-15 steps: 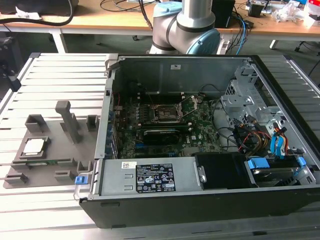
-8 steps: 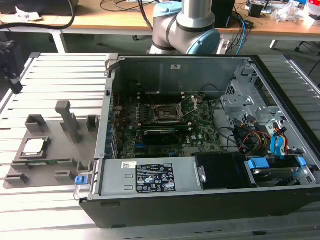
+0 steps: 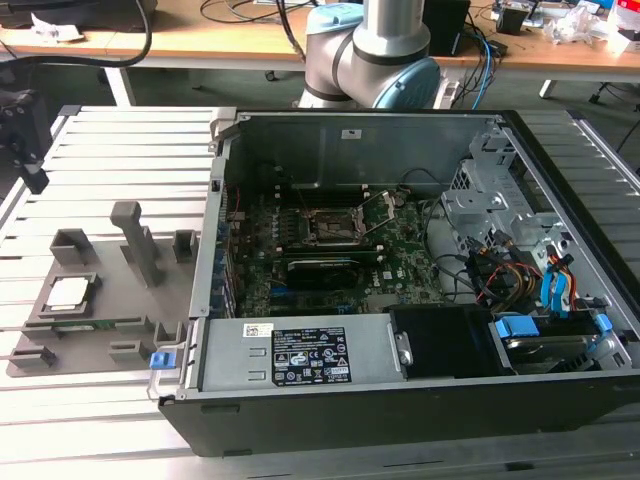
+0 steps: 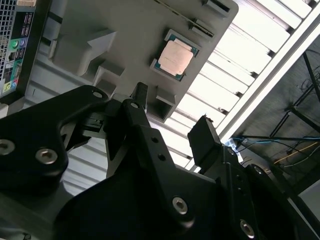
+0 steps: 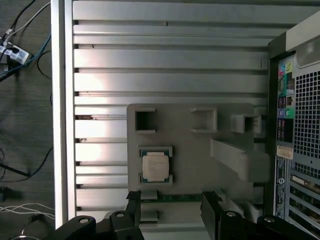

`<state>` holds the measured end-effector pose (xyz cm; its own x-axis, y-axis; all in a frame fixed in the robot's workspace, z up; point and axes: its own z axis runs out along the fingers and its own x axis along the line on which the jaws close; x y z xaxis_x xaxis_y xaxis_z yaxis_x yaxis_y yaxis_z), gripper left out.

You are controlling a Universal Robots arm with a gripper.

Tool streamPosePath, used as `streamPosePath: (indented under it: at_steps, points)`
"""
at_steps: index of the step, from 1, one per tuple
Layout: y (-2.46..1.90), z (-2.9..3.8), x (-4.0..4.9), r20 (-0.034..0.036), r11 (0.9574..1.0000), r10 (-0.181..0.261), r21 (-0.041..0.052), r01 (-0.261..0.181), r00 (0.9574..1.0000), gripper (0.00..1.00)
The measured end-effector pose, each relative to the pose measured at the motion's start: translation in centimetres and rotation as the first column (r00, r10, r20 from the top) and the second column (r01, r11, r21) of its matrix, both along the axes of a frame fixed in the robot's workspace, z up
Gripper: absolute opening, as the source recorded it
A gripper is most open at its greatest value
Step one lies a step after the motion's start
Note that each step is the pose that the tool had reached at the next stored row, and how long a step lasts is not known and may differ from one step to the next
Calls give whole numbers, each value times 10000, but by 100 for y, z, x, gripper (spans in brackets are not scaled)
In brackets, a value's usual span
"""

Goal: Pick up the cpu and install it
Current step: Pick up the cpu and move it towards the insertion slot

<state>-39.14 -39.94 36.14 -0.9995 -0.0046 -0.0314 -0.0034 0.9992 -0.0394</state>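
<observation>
The cpu (image 5: 155, 166) lies flat, metal top up, in a recess near the holder's (image 5: 200, 150) edge far from the case (image 5: 300, 125). It is square, with sides parallel to the holder's. The gripper (image 5: 171, 202) hovers apart from it, fingers part open and empty.

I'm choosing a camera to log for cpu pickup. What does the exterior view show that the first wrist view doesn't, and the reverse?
Exterior view's own: the motherboard and socket inside the case, and the arm's base. First wrist view's own: the open gripper near the cpu, the case's rear ports, floor cables. Shared: the cpu lying in the grey holder on the slatted table.
</observation>
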Motion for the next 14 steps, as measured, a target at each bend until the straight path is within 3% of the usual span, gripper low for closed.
streamPosePath:
  at_steps: [14]
  points:
    - [0, -185, -1, 0, 10000, 0, -1, 0, 10000, 60]
